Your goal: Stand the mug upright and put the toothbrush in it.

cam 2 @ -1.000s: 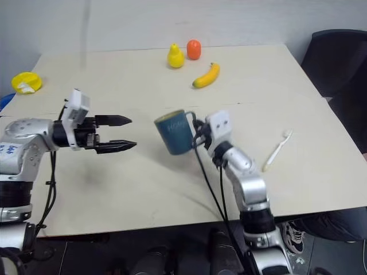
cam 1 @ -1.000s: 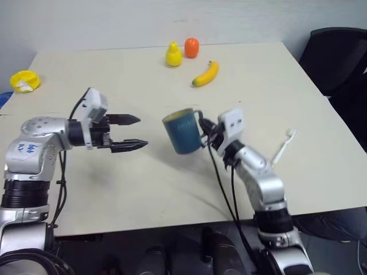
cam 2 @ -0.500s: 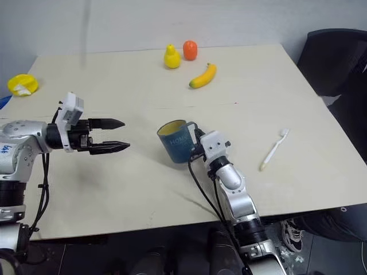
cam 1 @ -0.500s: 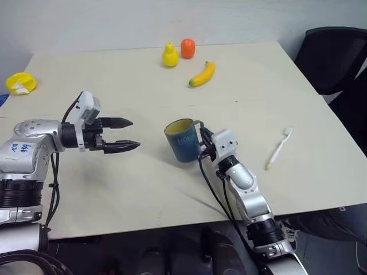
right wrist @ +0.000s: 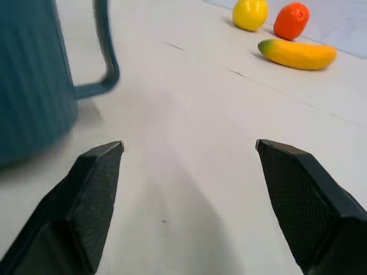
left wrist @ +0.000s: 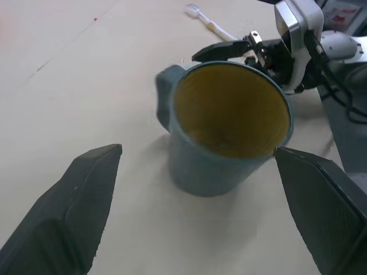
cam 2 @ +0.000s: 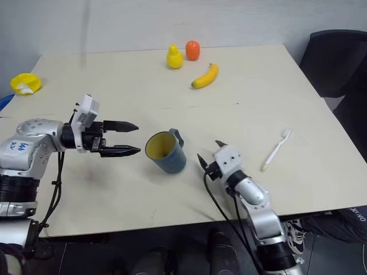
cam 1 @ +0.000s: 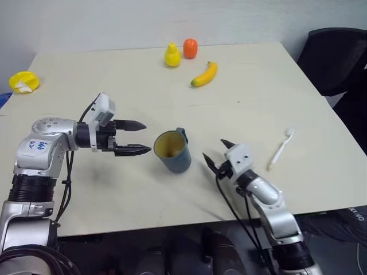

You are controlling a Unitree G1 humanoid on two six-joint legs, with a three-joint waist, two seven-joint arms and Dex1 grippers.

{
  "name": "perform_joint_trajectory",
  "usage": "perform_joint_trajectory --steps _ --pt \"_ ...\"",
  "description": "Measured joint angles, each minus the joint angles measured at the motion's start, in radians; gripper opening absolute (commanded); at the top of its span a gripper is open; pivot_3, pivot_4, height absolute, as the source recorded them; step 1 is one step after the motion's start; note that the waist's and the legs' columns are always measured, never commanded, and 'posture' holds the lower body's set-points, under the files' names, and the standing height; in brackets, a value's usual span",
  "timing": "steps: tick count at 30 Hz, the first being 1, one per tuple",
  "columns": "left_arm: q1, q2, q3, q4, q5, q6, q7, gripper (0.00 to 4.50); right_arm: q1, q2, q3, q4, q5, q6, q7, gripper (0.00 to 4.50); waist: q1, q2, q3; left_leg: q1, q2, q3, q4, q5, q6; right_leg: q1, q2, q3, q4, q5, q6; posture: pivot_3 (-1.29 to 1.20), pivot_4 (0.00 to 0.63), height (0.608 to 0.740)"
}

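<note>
The dark teal mug (cam 1: 172, 152) stands mouth up on the table, its yellowish inside showing and its handle (cam 1: 181, 133) turned to the far side. It seems to lean a little toward my left gripper. Nothing grips it. My left gripper (cam 1: 140, 138) is open just left of the mug, pointing at it, and the mug (left wrist: 229, 126) sits ahead of its spread fingers. My right gripper (cam 1: 214, 153) is open just right of the mug, empty, with the mug's wall (right wrist: 34, 74) beside it. The white toothbrush (cam 1: 282, 148) lies flat near the table's right edge.
A yellow banana (cam 1: 205, 74), a yellow pear (cam 1: 172, 55) and an orange fruit (cam 1: 191, 48) lie at the back of the table. A yellow object (cam 1: 24, 82) sits at the far left edge. A black chair (cam 1: 335, 57) stands past the right edge.
The right gripper set the mug down mouth up, let go of its handle, opened and drew back to the right. The left gripper now sits closer to the mug. The camera shifted.
</note>
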Motion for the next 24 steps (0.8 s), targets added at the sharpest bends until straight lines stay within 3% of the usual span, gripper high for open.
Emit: perform_joint_trajectory --steps 6,9,12,14,15,18,21,24 --pt "-0.035 -0.032 -0.027 0.065 0.023 -0.041 -0.019 4.50 0.095 -0.059 -0.069 -0.206 0.072 0.171 0.026 3.88 0.002 0.000 0.000 0.000 -0.001 0.000 0.000 0.000 0.001 0.000 0.000 0.000 0.000 0.000 0.000 0.00 0.150 0.740" --pt "-0.050 -0.025 -0.031 0.091 0.033 -0.060 -0.043 4.50 0.200 -0.079 -0.196 -0.387 0.215 0.335 0.037 3.88 0.007 0.000 0.000 0.000 -0.001 0.000 0.000 -0.001 0.002 0.000 0.000 0.000 -0.001 0.000 0.000 0.00 0.150 0.740" --pt "-0.059 -0.012 -0.035 0.111 0.037 -0.074 -0.084 4.50 0.285 -0.092 -0.428 -0.576 0.427 0.538 -0.002 3.88 0.021 0.000 0.000 0.000 0.001 0.000 0.000 -0.002 0.003 0.001 0.000 0.001 0.000 0.000 0.000 0.00 0.150 0.740" --pt "-0.064 0.006 -0.038 0.116 0.040 -0.083 -0.116 4.50 0.374 -0.120 -0.622 -0.674 0.629 0.669 -0.045 4.24 0.027 -0.002 -0.001 0.000 0.002 0.000 0.001 -0.002 0.004 0.001 0.000 0.000 0.000 0.000 0.000 0.00 0.150 0.740" --pt "-0.071 0.007 -0.042 0.118 0.042 -0.090 -0.129 4.50 0.445 -0.142 -0.712 -0.702 0.729 0.694 -0.057 4.47 0.031 -0.001 -0.001 0.000 0.002 0.000 0.000 -0.003 0.005 0.001 0.000 0.000 -0.001 0.000 0.000 0.00 0.150 0.740" --pt "-0.095 0.023 -0.042 0.164 0.061 -0.112 -0.155 4.50 0.710 -0.216 -0.997 -0.719 1.033 0.738 -0.121 4.47 0.051 -0.002 -0.001 0.001 0.001 0.000 0.000 -0.005 0.009 0.003 0.001 0.000 -0.004 0.000 0.000 0.00 0.150 0.740" --pt "-0.117 0.009 -0.046 0.202 0.079 -0.136 -0.164 4.50 0.777 -0.282 -1.104 -0.683 1.221 0.733 -0.246 4.47 0.045 -0.004 -0.001 0.004 0.006 0.002 0.000 -0.011 0.017 0.014 0.001 0.001 -0.012 0.002 0.003 0.00 0.150 0.740" --pt "-0.138 -0.010 -0.058 0.204 0.087 -0.151 -0.169 4.50 0.704 -0.361 -1.075 -0.587 1.375 0.710 -0.434 4.47 0.033 -0.005 -0.001 0.004 0.007 0.002 0.000 -0.013 0.018 0.017 0.000 0.005 -0.019 0.002 0.002 0.00 0.150 0.740"
